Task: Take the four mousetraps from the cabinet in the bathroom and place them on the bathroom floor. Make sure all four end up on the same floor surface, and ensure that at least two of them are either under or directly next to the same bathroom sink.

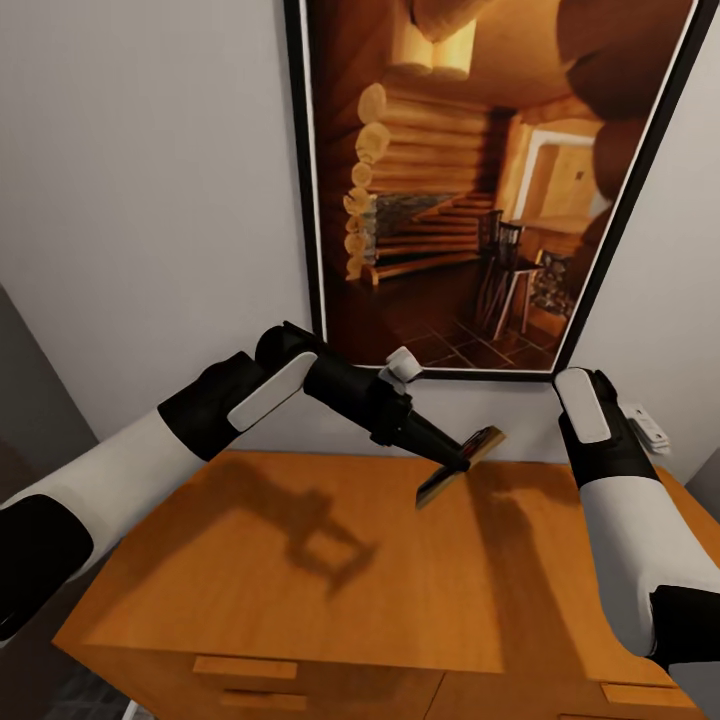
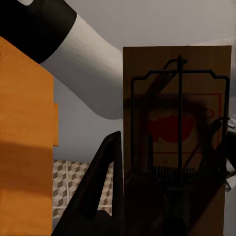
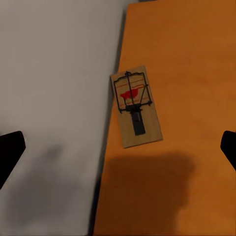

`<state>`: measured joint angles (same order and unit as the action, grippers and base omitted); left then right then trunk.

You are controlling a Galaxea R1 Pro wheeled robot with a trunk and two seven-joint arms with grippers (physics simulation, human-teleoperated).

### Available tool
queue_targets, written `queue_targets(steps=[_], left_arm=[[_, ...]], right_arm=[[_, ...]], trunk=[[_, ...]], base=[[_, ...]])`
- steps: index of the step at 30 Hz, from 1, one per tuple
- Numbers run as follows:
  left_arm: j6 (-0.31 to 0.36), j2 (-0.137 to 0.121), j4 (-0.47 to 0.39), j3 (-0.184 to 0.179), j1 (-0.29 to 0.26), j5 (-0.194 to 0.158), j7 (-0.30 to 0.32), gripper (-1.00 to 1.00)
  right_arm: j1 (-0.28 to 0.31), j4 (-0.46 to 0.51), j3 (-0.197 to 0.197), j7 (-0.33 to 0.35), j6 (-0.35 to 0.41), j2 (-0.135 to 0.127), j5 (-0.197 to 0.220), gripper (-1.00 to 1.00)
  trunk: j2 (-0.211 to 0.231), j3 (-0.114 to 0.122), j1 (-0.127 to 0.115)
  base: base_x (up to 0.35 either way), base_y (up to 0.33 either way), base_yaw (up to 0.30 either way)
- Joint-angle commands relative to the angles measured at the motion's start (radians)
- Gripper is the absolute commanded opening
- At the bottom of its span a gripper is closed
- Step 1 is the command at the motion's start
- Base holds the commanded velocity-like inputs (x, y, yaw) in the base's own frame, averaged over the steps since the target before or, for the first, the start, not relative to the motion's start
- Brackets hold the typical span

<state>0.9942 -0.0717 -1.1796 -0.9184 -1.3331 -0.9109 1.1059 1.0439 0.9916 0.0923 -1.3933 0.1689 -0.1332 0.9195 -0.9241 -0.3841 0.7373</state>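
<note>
The left claw (image 1: 455, 462) grips one mousetrap (image 1: 462, 463) tilted above the cabinet (image 1: 300, 580), near its back edge by the wall (image 1: 150, 200); on the orange surface ahead lies another. The left arm reaches forward, elbow bent. The right claw (image 3: 118, 147) hangs released, jaws wide, over that other trap.

Head camera looks down on the cabinet (image 1: 300, 570); both wrist cameras share it.

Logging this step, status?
Left gripper shut on mousetrap, lifted over cabinet. Right gripper open, empty, above another trap. Nothing in the way.
</note>
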Motion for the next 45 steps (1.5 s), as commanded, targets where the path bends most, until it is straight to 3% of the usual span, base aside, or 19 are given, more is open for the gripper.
queue_targets(steps=[1, 7, 10, 14, 16, 17, 28, 32, 36, 45], left_arm=[[0.003, -0.001, 0.0, -0.002, -0.001, -0.003, 0.0, -1.0], [0.003, 0.0, -0.001, -0.002, -0.001, -0.003, 0.0, -1.0], [0.003, 0.001, -0.002, -0.002, -0.001, -0.003, 0.0, -1.0], [0.003, 0.001, -0.001, -0.002, -0.001, -0.003, 0.0, -1.0], [0.003, 0.001, -0.001, -0.002, -0.001, -0.002, 0.0, -1.0], [0.003, 0.001, -0.002, -0.002, -0.001, -0.002, 0.0, -1.0], [0.003, 0.001, -0.002, -0.005, 0.001, -0.002, -0.001, -1.0], [0.004, 0.001, -0.002, -0.044, 0.002, -0.003, -0.001, -1.0], [0.005, 0.004, -0.002, -0.062, 0.002, -0.005, -0.001, -1.0], [0.007, 0.012, -0.002, -0.065, 0.002, -0.005, -0.001, -1.0]], right_arm=[[0.001, 0.001, 0.0, 0.001, 0.012, 0.0, 0.004, 1.0], [0.001, -0.016, -0.002, 0.02, 0.057, 0.0, -0.002, 1.0], [0.001, -0.031, -0.002, 0.007, 0.061, -0.002, -0.028, 1.0], [0.001, -0.051, -0.002, -0.042, 0.061, -0.004, -0.112, 1.0], [0.001, -0.058, -0.001, -0.075, 0.061, -0.003, -0.198, 1.0], [0.001, -0.061, 0.0, -0.075, 0.061, -0.003, -0.208, 1.0], [0.001, -0.112, -0.002, -0.069, 0.061, 0.0, -0.217, 1.0], [0.001, -0.14, -0.002, -0.065, 0.06, 0.0, -0.218, 1.0], [0.001, -0.164, -0.002, -0.017, 0.061, 0.004, -0.216, 1.0], [0.001, -0.286, -0.003, 0.038, 0.06, 0.004, -0.218, 1.0]], trunk=[[-0.001, -0.001, 0.0], [-0.001, -0.001, 0.0], [-0.001, -0.001, 0.0], [-0.001, -0.001, 0.0], [-0.001, -0.001, 0.0], [-0.001, -0.001, 0.0], [-0.001, -0.001, 0.0], [-0.001, -0.001, 0.0], [-0.001, -0.001, 0.0], [-0.001, -0.001, 0.0]], base=[[0.047, 0.0, 0.0], [0.012, 0.0, 0.0], [0.001, 0.0, 0.0], [0.0, 0.0, 0.0], [0.0, 0.0, 0.0], [0.0, 0.0, 0.0], [0.061, -0.01, 0.0], [0.158, -0.039, 0.0], [0.026, -0.006, 0.0], [0.002, 0.0, 0.0]])
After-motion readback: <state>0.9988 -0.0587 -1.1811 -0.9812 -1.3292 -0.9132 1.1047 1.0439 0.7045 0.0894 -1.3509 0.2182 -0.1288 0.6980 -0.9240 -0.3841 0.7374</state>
